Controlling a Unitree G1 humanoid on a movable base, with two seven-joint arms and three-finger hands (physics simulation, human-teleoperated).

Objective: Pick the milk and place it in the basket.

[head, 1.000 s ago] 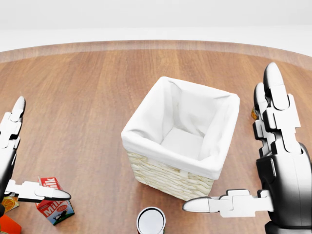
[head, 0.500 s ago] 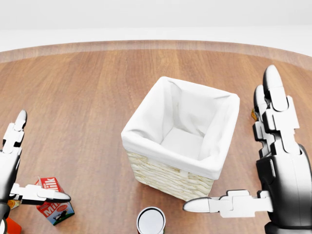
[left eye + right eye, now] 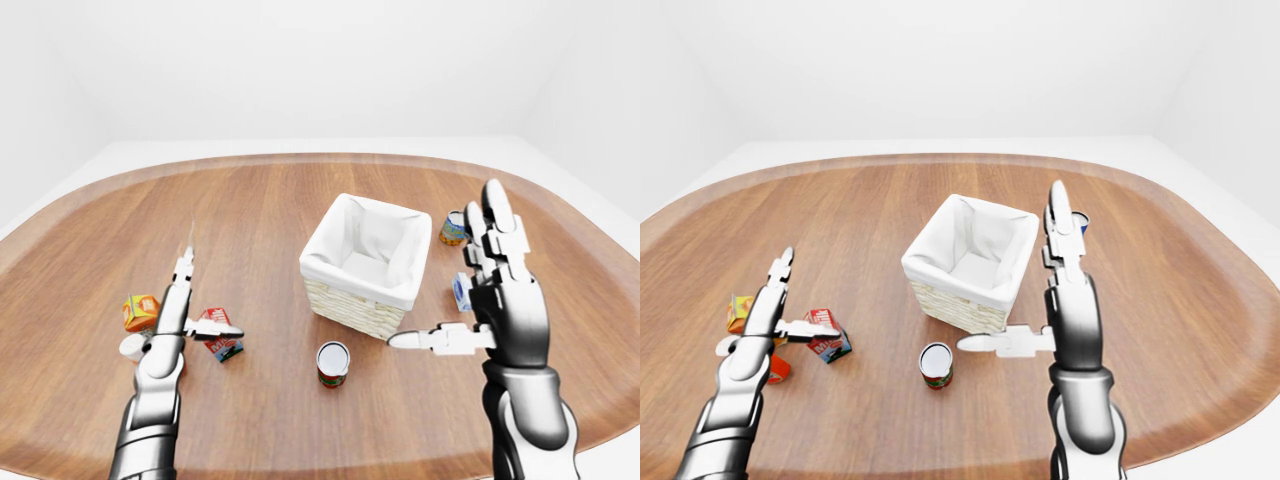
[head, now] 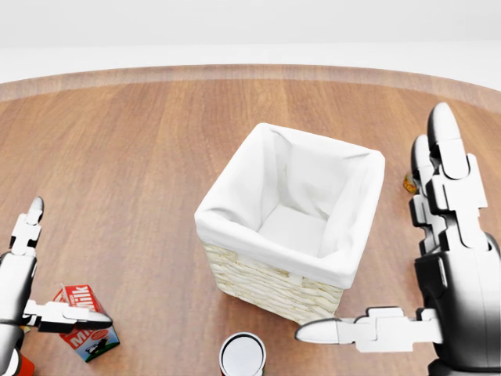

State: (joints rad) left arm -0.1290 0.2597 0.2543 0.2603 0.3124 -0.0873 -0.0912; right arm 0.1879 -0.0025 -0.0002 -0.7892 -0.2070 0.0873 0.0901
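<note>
Left hand and right hand: three-finger units with glossy black palm housings and white segmented fingers ending in rounded pale tips. Forearms are tapered cylinders in metallic grey and black. No cables or markings are visible.

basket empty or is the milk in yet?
Empty. The basket shows only bare white lining in the head view; the milk sits on the table at lower left, under the open left hand.

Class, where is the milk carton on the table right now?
In the left-eye view the milk carton lies on the table left of the basket, beside the left hand, with the orange box further left.
</note>
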